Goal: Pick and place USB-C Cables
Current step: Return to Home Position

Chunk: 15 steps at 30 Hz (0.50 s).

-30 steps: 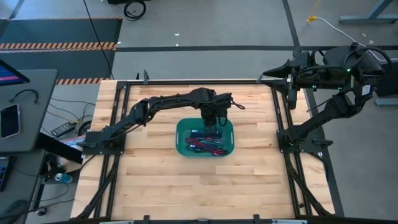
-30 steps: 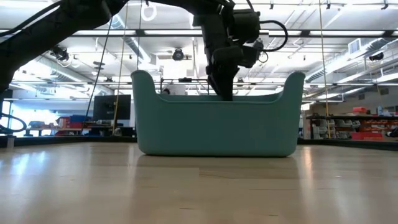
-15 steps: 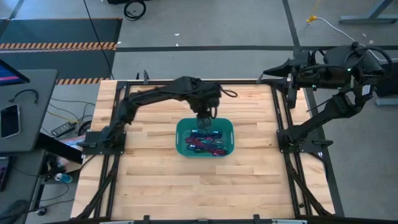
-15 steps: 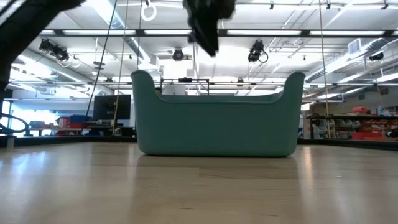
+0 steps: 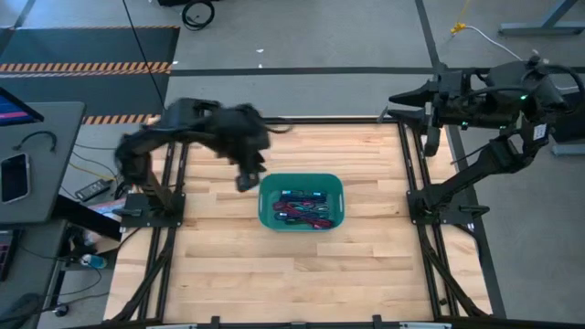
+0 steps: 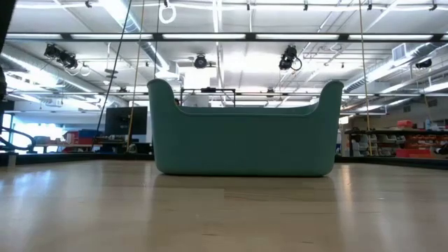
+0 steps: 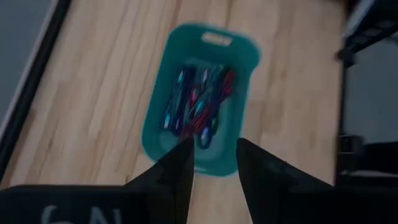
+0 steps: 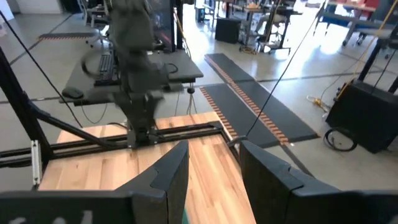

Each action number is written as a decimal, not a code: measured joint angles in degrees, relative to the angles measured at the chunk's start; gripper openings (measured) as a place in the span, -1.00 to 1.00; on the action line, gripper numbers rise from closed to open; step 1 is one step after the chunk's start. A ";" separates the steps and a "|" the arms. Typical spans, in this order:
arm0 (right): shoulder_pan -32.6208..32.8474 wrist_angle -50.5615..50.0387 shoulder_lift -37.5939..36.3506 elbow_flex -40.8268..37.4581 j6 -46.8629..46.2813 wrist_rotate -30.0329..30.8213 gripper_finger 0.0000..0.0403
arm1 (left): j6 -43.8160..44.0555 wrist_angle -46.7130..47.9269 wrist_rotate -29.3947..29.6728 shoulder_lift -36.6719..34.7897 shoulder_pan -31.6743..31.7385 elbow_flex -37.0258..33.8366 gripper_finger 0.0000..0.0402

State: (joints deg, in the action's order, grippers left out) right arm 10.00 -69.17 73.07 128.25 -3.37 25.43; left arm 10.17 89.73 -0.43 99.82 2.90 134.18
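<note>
A teal bin [image 5: 271, 187] stands at the middle of the wooden table and holds several short bundled USB-C cables [image 5: 302, 208] in red, maroon, teal and dark colours, lying on its floor. They also show in the left wrist view [image 7: 196, 102]. In the low view the bin's wall [image 6: 245, 143] hides them. My left gripper [image 5: 245, 180] hangs above the table just left of the bin, open and empty; its fingers [image 7: 181, 165] show with a gap between them. My right gripper [image 5: 395, 100] waits high over the table's far right corner, open and empty [image 8: 214, 149].
Black frame rails [image 5: 416, 196] run along the table's left and right sides. A side desk with a phone [image 5: 14, 176] stands beyond the left edge. Bare wood lies in front of the bin [image 5: 302, 274].
My left gripper has risen out of the bin, where it stood low over the cables, and has swung toward the table's left edge, passing out of the low view. The cables stay in the bin, and the bin has kept its place.
</note>
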 joint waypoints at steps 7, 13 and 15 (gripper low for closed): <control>0.00 -0.27 -1.44 0.02 0.54 -0.02 -0.27 | -0.24 0.29 0.18 -10.55 -4.52 -0.10 -0.37; 0.00 -1.77 -3.20 0.04 0.56 -0.02 -0.27 | -0.28 0.33 0.38 -18.35 -11.76 -0.06 -0.37; 0.00 -2.41 -3.85 0.02 0.51 -0.02 -0.27 | -0.28 0.22 0.31 -20.42 -14.73 -0.05 -0.37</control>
State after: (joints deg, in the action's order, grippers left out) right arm 10.00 -71.57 69.22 128.27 -2.87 25.41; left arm 9.89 89.95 -0.12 79.40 -11.84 134.14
